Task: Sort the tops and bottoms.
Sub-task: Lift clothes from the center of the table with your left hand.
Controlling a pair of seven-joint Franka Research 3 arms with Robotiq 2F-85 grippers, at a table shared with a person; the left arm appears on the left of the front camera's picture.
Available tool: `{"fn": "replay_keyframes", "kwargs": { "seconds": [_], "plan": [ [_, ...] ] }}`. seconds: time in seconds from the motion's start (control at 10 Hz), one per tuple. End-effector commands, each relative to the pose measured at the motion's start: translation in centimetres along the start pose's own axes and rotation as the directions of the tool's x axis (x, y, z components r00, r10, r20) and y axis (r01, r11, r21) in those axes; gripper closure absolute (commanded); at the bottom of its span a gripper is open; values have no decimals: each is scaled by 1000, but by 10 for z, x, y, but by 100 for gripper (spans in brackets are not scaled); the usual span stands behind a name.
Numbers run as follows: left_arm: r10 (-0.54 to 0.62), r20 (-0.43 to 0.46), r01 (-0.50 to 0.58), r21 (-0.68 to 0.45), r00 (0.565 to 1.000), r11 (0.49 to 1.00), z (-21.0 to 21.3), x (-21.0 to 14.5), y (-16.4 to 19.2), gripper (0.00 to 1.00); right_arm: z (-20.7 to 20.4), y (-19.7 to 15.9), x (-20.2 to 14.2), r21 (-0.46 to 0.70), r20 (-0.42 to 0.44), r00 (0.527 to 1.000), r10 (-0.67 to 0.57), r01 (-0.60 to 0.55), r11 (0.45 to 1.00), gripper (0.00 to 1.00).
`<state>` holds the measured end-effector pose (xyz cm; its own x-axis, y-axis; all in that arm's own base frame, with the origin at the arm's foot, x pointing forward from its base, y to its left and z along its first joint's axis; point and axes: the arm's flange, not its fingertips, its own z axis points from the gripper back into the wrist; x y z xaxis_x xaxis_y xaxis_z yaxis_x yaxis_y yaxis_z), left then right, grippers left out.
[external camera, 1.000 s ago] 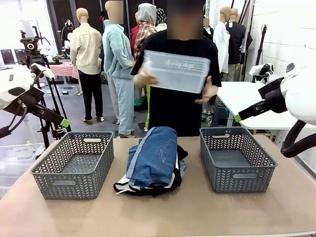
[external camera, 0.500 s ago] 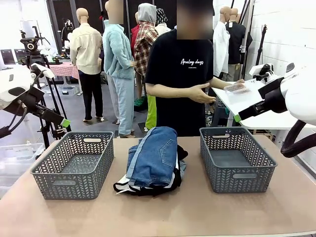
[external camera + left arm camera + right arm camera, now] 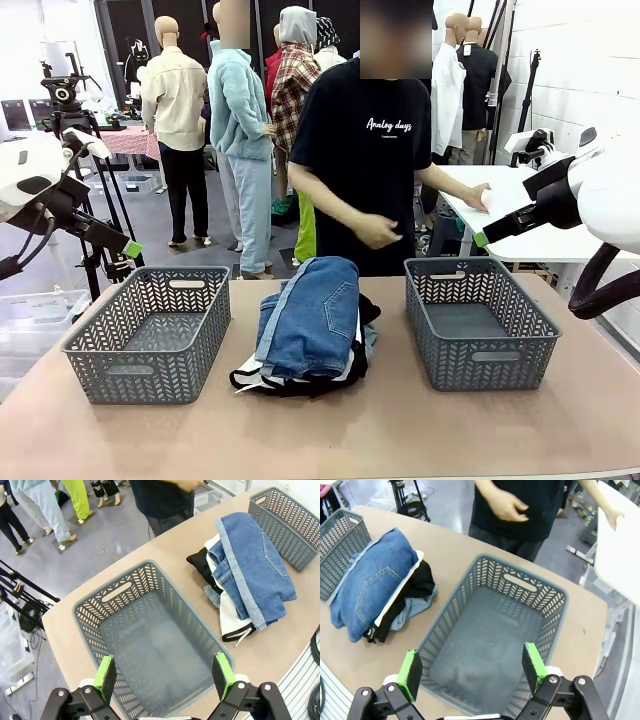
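Note:
A folded pile lies mid-table between two baskets. Dark blue denim bottoms (image 3: 312,315) lie on top, a pale washed pair (image 3: 369,346) peeks out at the right. Under them are the white top with black trim (image 3: 262,378) and the black top (image 3: 369,308). My left gripper (image 3: 132,248) hangs high over the left side, open and holding nothing; in its wrist view its gripper (image 3: 164,675) hovers above the left basket (image 3: 125,580), with the denim (image 3: 255,565) beyond. My right gripper (image 3: 481,239) is raised at the right, open; in its wrist view its gripper (image 3: 472,669) looks down into the right basket (image 3: 520,572).
Both grey lattice baskets, the left one (image 3: 150,375) and the right one (image 3: 480,365), hold nothing. A person in a black T-shirt stands behind the table, one hand (image 3: 478,195) on a white side table (image 3: 520,215), the other (image 3: 378,232) at the waist. Tripods stand at the left.
The person, who held a pale plastic bin at chest height, has swung it off to the right and out of sight, and lowered one hand. Neither arm has moved.

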<state>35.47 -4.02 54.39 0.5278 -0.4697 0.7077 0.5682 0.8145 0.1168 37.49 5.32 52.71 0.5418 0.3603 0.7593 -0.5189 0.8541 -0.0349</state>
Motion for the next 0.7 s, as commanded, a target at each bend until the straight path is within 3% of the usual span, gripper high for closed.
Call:
{"fn": "replay_keyframes", "kwargs": {
  "seconds": [0.0,0.6],
  "plan": [
    [-1,1,1,3,1000,1000,2,-1,2,0,-1,0,0,0,11,1000,-7,7,1000,0],
    [-1,1,1,3,1000,1000,2,-1,2,0,-1,0,0,0,11,1000,-7,7,1000,0]
  ]
}}
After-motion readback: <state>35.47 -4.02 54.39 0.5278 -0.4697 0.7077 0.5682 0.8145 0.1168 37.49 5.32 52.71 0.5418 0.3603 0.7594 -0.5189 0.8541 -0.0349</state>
